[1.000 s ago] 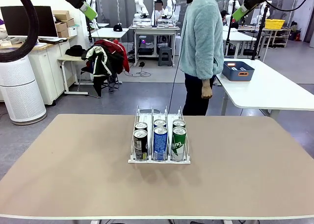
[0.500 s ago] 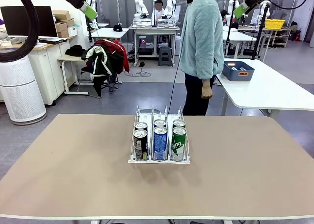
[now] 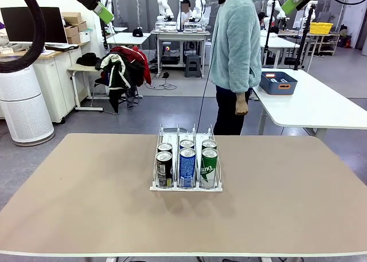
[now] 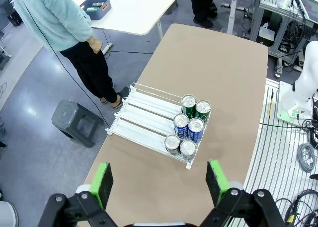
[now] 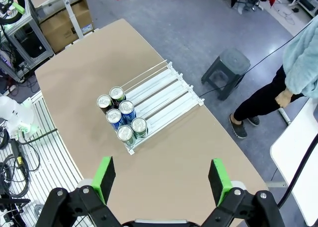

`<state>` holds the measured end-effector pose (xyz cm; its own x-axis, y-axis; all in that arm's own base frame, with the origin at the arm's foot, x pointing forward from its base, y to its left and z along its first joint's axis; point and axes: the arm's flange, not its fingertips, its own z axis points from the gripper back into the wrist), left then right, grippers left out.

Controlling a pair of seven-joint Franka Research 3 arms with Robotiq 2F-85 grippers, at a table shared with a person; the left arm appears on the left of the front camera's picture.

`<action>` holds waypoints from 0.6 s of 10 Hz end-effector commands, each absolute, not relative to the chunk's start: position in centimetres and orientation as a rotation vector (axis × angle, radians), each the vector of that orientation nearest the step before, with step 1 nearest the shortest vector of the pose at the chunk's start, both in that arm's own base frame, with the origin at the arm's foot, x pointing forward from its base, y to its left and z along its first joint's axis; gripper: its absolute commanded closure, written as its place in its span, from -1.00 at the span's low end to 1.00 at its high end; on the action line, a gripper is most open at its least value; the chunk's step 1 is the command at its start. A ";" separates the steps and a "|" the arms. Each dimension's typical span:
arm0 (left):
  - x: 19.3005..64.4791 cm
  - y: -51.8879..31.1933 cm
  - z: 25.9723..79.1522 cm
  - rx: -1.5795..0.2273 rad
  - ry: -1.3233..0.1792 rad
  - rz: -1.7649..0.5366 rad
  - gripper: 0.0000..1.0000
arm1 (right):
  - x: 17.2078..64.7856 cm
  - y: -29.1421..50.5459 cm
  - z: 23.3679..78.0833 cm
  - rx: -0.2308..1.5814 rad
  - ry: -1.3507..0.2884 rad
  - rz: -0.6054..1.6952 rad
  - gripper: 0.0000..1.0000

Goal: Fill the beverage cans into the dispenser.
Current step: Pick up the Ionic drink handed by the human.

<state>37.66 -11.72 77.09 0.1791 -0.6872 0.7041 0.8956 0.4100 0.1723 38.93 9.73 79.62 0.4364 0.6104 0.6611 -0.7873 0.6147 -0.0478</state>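
cans (image 3: 187,167) in the dispenser (image 3: 186,188): two black, two blue, two green.

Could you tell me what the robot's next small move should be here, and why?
Probably just hold position: all six beverage cans in view already stand in the dispenser, two per lane, and the left gripper and right gripper hang open and empty, high above the table.

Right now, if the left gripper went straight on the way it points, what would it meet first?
Likely the dispenser, around its beverage cans; nothing shows between it and the open left gripper, though depth is unclear.
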 end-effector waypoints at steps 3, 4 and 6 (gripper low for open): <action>37.7 -11.6 77.1 -0.310 -0.802 -1.140 -1.00 | 38.7 10.0 79.6 0.277 -0.689 0.881 -1.00; 37.7 -11.6 77.1 -0.310 -0.802 -1.140 -1.00 | 38.7 10.0 79.6 0.277 -0.689 0.881 -1.00; 37.7 -11.6 77.1 -0.310 -0.802 -1.140 -1.00 | 38.7 10.0 79.6 0.277 -0.689 0.881 -1.00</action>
